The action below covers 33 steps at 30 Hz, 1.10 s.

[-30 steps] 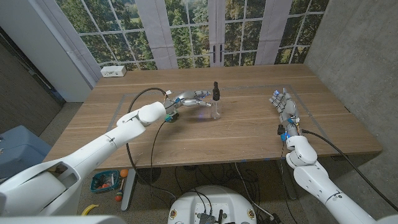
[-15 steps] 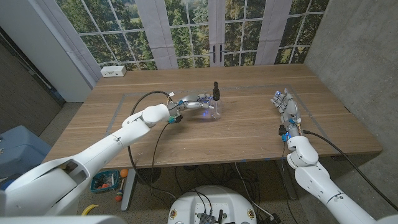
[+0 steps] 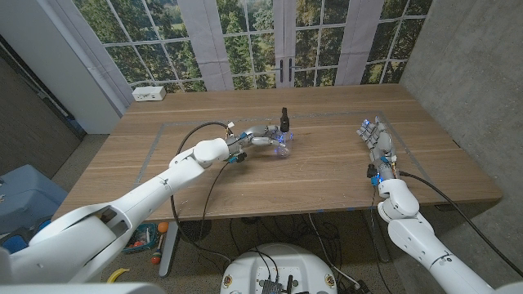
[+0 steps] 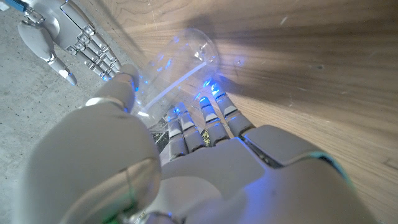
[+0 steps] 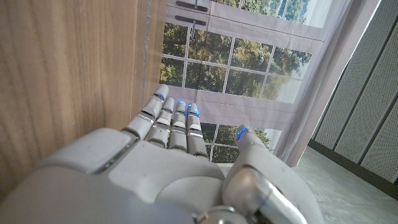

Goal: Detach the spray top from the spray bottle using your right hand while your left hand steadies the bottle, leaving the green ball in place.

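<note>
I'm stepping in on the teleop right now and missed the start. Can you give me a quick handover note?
Left hand: fingers closing around the clear spray bottle near the table's middle, not yet gripping it.
Right hand: open, holding nothing, at the table's right side, well apart from the bottle.
Black spray top: on the bottle.
Done: left hand brought to the bottle.
Left: steady the bottle, bring the right hand over, detach the top. I can't make out the green ball.
</note>
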Tool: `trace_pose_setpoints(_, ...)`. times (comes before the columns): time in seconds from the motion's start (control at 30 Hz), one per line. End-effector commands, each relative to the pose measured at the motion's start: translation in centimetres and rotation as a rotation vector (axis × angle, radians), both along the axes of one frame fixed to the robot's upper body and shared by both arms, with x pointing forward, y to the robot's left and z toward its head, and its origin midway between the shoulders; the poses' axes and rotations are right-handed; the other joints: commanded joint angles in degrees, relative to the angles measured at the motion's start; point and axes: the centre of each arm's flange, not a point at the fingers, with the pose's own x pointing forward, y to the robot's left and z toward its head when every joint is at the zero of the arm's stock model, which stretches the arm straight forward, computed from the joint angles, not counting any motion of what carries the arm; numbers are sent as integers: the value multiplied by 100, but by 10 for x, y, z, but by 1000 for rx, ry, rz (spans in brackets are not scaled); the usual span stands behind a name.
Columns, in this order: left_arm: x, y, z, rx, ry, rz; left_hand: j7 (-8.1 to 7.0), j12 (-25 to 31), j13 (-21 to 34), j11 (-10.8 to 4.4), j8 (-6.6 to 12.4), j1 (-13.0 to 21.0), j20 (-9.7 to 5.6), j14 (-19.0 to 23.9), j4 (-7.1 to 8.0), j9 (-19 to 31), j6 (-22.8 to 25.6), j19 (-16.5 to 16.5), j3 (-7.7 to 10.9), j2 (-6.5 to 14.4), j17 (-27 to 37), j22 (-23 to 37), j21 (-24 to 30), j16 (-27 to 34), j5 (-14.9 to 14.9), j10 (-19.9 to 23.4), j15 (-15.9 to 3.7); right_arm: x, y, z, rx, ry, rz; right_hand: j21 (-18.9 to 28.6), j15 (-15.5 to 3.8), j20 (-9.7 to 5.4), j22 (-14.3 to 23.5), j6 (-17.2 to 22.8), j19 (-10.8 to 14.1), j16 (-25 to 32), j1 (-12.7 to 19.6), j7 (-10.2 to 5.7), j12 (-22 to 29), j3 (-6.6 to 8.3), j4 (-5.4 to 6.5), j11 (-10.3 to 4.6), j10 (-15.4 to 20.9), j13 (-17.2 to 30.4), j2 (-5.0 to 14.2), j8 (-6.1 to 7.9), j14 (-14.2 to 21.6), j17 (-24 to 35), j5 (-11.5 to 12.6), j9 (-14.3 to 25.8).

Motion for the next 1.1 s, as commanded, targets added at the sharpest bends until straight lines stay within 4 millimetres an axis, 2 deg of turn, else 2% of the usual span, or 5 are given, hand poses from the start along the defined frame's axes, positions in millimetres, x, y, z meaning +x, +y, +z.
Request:
trace_pose_setpoints(0.03,0,-5,-10,-114,-17,75,178,507,213,-86,362,667,38,845,-32,133,1074,304,141,522,62,46,2,245,-4,1324,-769,-2,0,0,3,-1,-2,-44,11,54,11,52,23,-1,-8,0,31,31,-30,2,44,2,20,37,34,-7,-16,26)
trace_pose_setpoints(0.17,-2,-4,-11,-144,-36,106,152,946,484,-230,941,1150,-91,1613,-25,395,2089,627,243,887,140,62,109,520,-18,2550,-1049,-1,0,0,-2,1,0,-52,17,57,11,54,22,-2,-17,1,32,31,-36,4,46,3,20,36,34,-11,-16,26)
trace_pose_setpoints(0.43,-7,-1,-7,-192,-60,100,163,976,652,-200,1040,1337,-134,1916,-25,513,2082,768,198,950,278,75,179,724,-30,2579,-1125,-2,4,4,-15,1,-7,-64,4,50,10,56,32,-2,4,-10,36,53,-80,-5,54,3,23,35,42,-21,-5,26)
trace_pose_setpoints(0.63,-12,-2,4,-202,-88,69,175,1032,778,-119,1113,1435,-138,1976,-32,583,2127,799,172,934,349,82,206,789,7,2620,-1119,-11,12,10,-47,2,-47,-128,-43,50,8,98,39,21,419,-108,59,290,-516,-81,109,9,9,52,158,-86,108,21)
trace_pose_setpoints(1.1,-21,-4,38,-95,-226,74,110,1118,969,-108,1247,1549,-172,1972,-47,674,2294,822,133,854,392,85,234,794,70,2678,-1132,-32,28,27,-173,-19,-119,-184,-60,179,16,86,-1,43,559,-205,70,322,-735,-153,146,20,-93,41,216,-103,138,22)
